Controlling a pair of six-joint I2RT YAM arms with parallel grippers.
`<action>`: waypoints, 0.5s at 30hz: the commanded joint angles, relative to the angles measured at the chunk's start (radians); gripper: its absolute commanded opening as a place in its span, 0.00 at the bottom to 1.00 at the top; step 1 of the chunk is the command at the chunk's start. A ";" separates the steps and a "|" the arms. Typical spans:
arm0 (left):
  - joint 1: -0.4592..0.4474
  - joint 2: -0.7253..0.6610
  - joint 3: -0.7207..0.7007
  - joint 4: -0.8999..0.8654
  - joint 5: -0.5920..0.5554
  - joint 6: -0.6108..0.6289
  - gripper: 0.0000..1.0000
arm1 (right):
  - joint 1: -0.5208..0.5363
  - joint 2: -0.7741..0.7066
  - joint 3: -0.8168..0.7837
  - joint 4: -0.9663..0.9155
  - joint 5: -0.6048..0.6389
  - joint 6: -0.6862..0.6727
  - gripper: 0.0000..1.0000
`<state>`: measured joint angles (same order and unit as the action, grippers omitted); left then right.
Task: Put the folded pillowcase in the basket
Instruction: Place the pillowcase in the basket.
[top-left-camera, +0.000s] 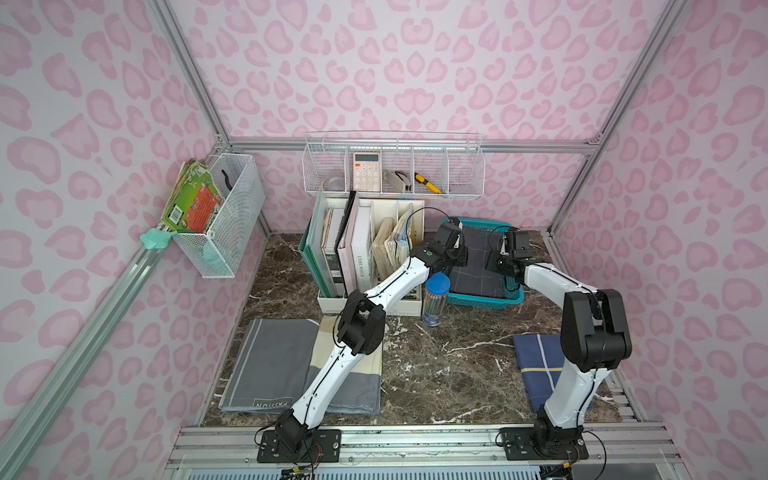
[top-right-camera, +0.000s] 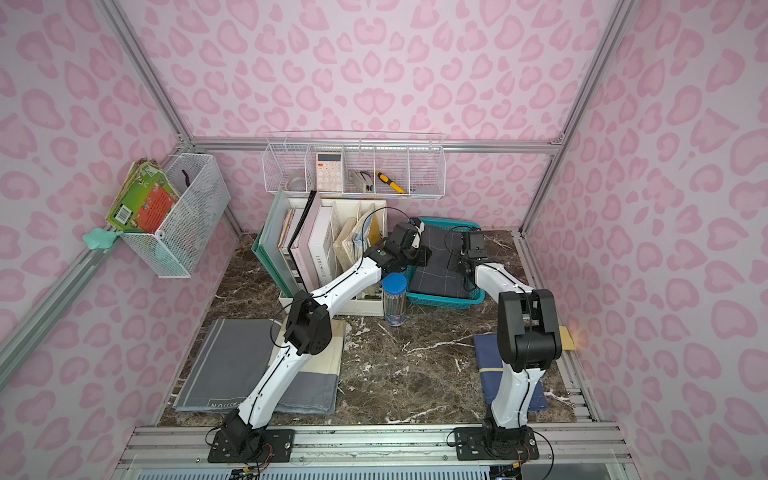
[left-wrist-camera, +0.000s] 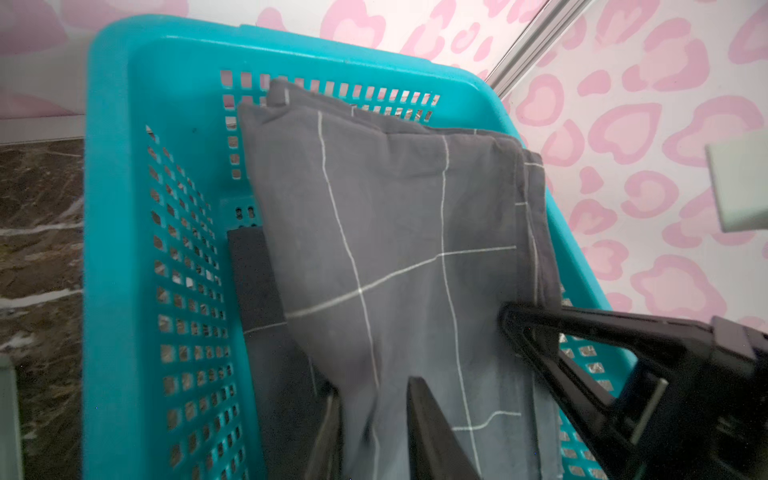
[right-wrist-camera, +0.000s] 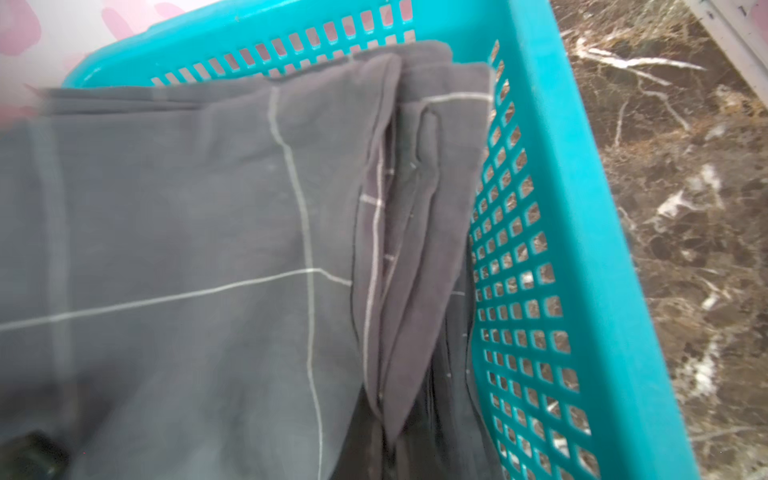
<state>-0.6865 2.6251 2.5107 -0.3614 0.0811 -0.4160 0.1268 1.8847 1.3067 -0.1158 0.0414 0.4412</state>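
Note:
A dark grey folded pillowcase (top-left-camera: 478, 259) (top-right-camera: 440, 268) with thin white grid lines lies inside the teal basket (top-left-camera: 478, 300) (top-right-camera: 440, 302) at the back right of the table. My left gripper (top-left-camera: 460, 254) (left-wrist-camera: 374, 388) is at its left edge. The jaws stand apart, with a loose fold of the pillowcase (left-wrist-camera: 395, 208) between them. My right gripper (top-left-camera: 496, 262) (right-wrist-camera: 390, 453) is shut on the layered right edge of the pillowcase (right-wrist-camera: 187, 208), close to the basket's lattice wall (right-wrist-camera: 582, 208). The right gripper's black finger (left-wrist-camera: 582, 328) shows in the left wrist view.
A file organiser of books (top-left-camera: 374, 249) stands left of the basket, with a blue-lidded pencil jar (top-left-camera: 436, 297) by the basket's near corner. A grey folded cloth (top-left-camera: 274, 365) lies front left and a blue one (top-left-camera: 536, 365) front right. White wire baskets (top-left-camera: 395, 170) hang on the wall.

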 joint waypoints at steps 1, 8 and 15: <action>0.001 0.000 0.008 0.028 -0.014 0.009 0.44 | -0.004 0.023 0.016 0.007 0.002 -0.007 0.07; 0.001 -0.066 0.007 0.023 -0.011 0.015 0.51 | -0.011 0.118 0.083 -0.034 -0.002 -0.003 0.21; -0.008 -0.143 0.002 0.010 0.005 0.032 0.52 | -0.014 0.157 0.125 -0.040 -0.009 -0.018 0.21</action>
<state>-0.6895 2.5015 2.5107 -0.3447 0.0711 -0.4126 0.1120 2.0338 1.4117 -0.1539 0.0410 0.4408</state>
